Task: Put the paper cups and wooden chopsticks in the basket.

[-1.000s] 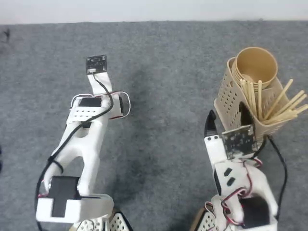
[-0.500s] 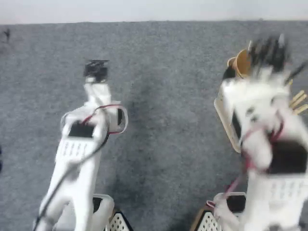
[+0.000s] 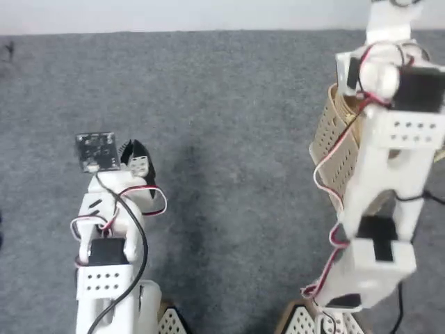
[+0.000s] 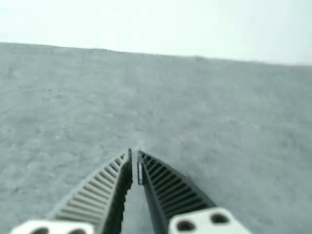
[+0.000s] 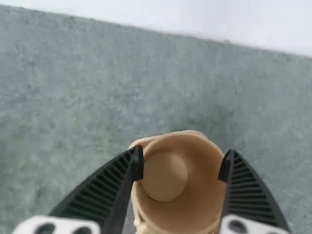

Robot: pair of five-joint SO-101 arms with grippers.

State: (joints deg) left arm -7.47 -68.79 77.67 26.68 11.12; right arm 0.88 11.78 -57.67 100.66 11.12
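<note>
Overhead, right gripper (image 5: 182, 160) brackets the paper cup (image 5: 168, 178), jaws spread.

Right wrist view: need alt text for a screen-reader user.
A tan paper cup, seen from above with its mouth open to the camera, sits between the two black ribbed fingers of the open right pincer; whether they touch it is unclear. Grey carpet-like table surface lies beneath, with a pale wall beyond.
</note>
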